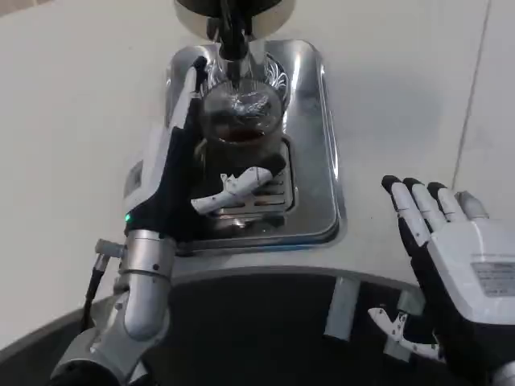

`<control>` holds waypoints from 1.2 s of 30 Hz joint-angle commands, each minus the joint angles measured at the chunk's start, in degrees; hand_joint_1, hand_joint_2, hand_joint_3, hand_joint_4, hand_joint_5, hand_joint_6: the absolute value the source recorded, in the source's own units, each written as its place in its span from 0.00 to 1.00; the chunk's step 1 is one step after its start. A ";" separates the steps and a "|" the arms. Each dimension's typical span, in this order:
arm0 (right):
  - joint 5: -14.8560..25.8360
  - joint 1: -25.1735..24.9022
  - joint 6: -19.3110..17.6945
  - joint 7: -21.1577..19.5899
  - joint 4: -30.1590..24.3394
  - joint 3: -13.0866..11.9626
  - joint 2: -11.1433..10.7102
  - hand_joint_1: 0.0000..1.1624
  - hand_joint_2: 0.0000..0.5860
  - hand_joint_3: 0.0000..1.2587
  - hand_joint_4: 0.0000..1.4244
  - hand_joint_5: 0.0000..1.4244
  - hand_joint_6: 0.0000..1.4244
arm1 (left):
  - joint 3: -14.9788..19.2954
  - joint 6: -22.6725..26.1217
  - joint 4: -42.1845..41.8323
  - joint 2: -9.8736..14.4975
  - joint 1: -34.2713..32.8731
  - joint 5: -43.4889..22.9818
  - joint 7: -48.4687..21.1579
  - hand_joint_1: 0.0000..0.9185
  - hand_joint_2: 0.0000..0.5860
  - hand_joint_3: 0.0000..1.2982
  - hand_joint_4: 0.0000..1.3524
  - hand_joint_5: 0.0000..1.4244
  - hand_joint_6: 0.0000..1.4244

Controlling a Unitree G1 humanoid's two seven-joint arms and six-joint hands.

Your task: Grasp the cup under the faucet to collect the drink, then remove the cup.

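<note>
Drinks station: faucet (231, 36), steel drip tray (322, 161)

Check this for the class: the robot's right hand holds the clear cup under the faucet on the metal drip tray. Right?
Not quite. In the head view the left hand is closing around the clear cup under the faucet on the metal drip tray; the right hand waits open beside it.
</note>
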 commanded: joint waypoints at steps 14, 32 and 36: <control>-0.42 -0.50 1.76 4.66 -3.62 -2.96 0.83 0.58 0.62 0.00 0.00 0.00 0.00 | -4.52 6.87 -0.75 -8.78 -0.21 3.62 14.04 0.67 0.13 0.78 0.86 0.93 1.00; 4.41 -3.23 -0.13 2.86 0.72 -3.10 -0.65 0.56 0.62 0.00 0.00 0.00 0.01 | -1.99 3.09 -9.04 0.16 6.67 3.63 14.59 0.75 0.04 0.90 0.91 0.95 1.00; 5.04 -2.50 -0.70 1.54 0.49 -3.11 -1.36 0.56 0.62 0.00 0.00 0.00 0.01 | -1.51 2.18 -13.22 2.10 9.90 3.60 13.63 0.76 0.00 0.91 0.90 0.95 1.00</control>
